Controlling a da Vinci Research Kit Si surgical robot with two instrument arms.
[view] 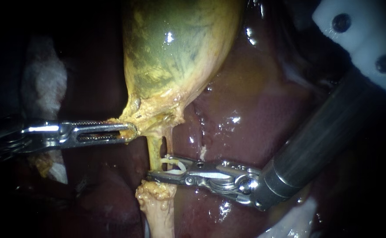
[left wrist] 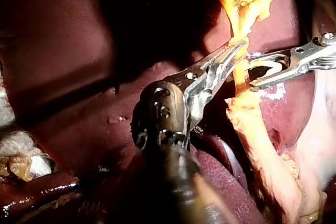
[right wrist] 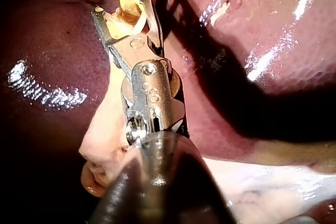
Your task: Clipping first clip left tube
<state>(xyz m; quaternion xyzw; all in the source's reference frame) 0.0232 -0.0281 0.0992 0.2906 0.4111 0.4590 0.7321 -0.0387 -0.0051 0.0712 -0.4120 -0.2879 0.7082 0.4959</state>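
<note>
R instrument (view: 157, 166) entered from right, shaft nearest the camera. Its jaws stood apart, carrying a white clip (view: 177, 165) seated betw. them, both jaws in contact w/ the clip. Left tube (view: 154, 152) ran betw. the jaw tips, just ahead of the clip's open mouth; clip not yet closed on tube. Yellow tissue lump (view: 155, 194) hung on the tube just under the jaws. L instrument (view: 129, 132), farther back, entered from left. Its jaws were clenched on yellow tissue at lower end of gallbladder (view: 175, 48), just above the tube. Liver (view: 246, 110) lay behind all parts.
</note>
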